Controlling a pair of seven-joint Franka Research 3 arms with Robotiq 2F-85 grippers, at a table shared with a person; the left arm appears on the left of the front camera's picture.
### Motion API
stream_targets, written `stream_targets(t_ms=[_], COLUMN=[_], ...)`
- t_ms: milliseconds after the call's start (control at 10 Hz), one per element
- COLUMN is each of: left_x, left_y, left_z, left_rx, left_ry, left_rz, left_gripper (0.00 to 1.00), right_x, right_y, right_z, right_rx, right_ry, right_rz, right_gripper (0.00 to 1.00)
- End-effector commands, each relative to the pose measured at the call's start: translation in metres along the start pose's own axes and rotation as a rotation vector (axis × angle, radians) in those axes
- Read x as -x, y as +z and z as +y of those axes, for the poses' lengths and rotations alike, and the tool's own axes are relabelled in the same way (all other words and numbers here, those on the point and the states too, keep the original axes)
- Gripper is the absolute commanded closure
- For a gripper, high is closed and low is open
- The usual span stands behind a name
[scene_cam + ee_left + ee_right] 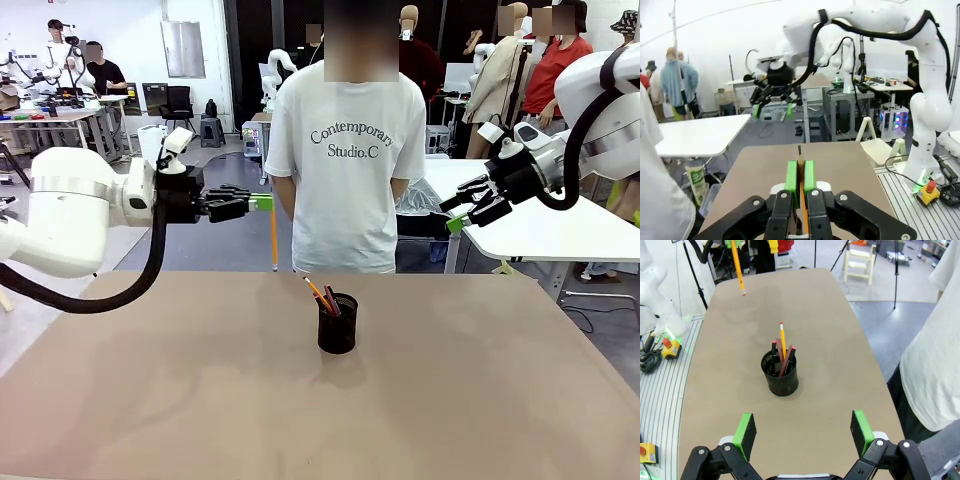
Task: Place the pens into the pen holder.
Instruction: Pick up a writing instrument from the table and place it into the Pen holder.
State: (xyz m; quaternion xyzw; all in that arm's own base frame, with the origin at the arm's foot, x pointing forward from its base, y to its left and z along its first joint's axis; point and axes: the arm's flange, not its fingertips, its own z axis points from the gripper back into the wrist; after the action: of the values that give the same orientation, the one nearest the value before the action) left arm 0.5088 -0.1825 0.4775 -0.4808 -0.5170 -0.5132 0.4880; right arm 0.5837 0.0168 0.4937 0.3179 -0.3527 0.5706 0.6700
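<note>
My left gripper [263, 203] hangs above the table's far left part, shut on an orange-yellow pen [274, 238] that points straight down, well clear of the tabletop. In the left wrist view that pen [801, 176] sits clamped between the green pads [791, 176]. The black mesh pen holder [337, 324] stands mid-table, to the right of and below the held pen, with several pens [323, 296] in it, orange and reddish-brown. My right gripper [456, 216] is open and empty, raised at the right. From the right wrist I look down on the holder [780, 375] and the held pen [737, 265].
A person in a white T-shirt [345, 150] stands at the table's far edge, right behind the holder, hands out of sight. The brown tabletop [150, 380] is bare around the holder. A white table [540, 225] stands beyond at the right.
</note>
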Motion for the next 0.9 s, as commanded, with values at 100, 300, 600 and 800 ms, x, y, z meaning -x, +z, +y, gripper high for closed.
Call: stream_targets(t_ms=[100,300,600,800], left_x=[0.012,0.017,0.031,0.031], left_y=[-0.039,-0.070,-0.102,-0.098], left_z=[-0.016,-0.017,-0.013,-0.021], left_rx=[0.044,0.101,0.128,0.139], left_ry=[-0.076,-0.066,-0.063,-0.036], left_rz=[-0.060,-0.080,-0.052,-0.052], left_gripper=[1.00,1.00,1.00,1.00], right_x=[-0.002,-0.002,-0.002,-0.002], right_y=[0.001,0.001,0.001,0.001], right_z=[0.000,0.000,0.000,0.000], right_rx=[0.003,0.003,0.003,0.003], right_ry=[0.005,0.005,0.005,0.005], right_rz=[0.000,0.000,0.000,0.000], right_gripper=[0.00,0.00,0.00,0.00])
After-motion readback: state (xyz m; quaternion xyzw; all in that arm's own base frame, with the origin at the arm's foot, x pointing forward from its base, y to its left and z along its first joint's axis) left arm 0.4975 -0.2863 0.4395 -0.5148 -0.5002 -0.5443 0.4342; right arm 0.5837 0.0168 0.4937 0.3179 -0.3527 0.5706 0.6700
